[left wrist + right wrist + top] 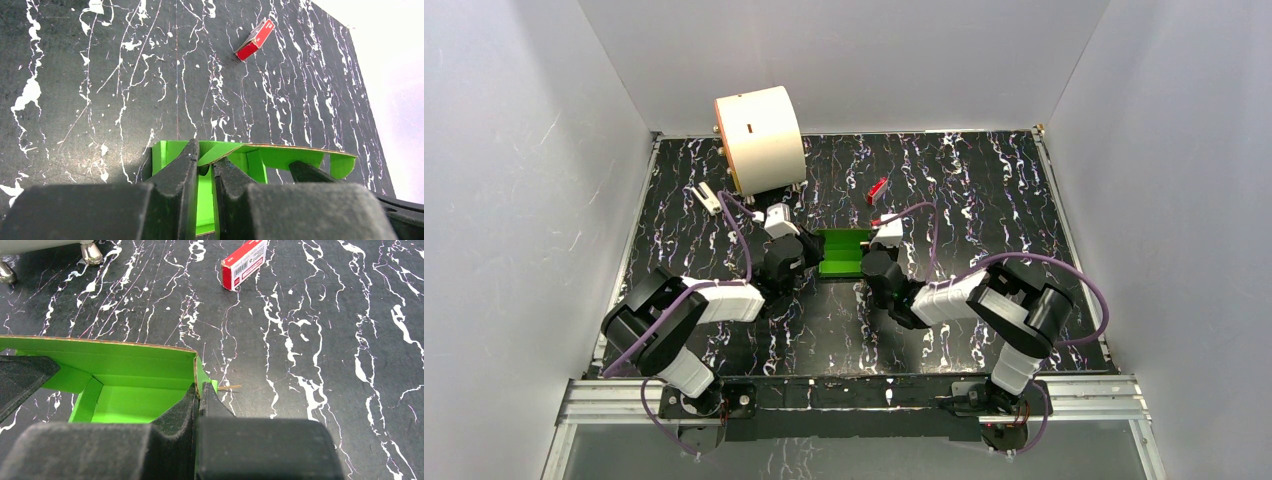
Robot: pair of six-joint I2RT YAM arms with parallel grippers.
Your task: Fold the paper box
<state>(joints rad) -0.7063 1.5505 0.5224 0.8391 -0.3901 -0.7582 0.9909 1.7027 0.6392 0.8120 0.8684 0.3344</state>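
Left tool (pixel 206 167): its fingers are closed onto an upright green wall at the left end of the paper box (pixel 839 252), with card pinched between them.
Right tool (pixel 199 392): its fingers are pressed together on the opposite end wall, and the card edge shows between the tips.
Paper box: an open green tray lying on the surface between our two tools, floor flat, far long panel raised.
Step in hand: we judge the end walls are being held up; the folding looks partly done.
Next move: it calls for one end to be pinned while the other tool frees itself to press the long panel, gently, as thin card buckles.
Surface (pixel 984 200): black with white veining; a small red box (pixel 243 263) lies well beyond, and a cream cylinder (pixel 759 138) stands far left.
Room: plain white walls on three sides.
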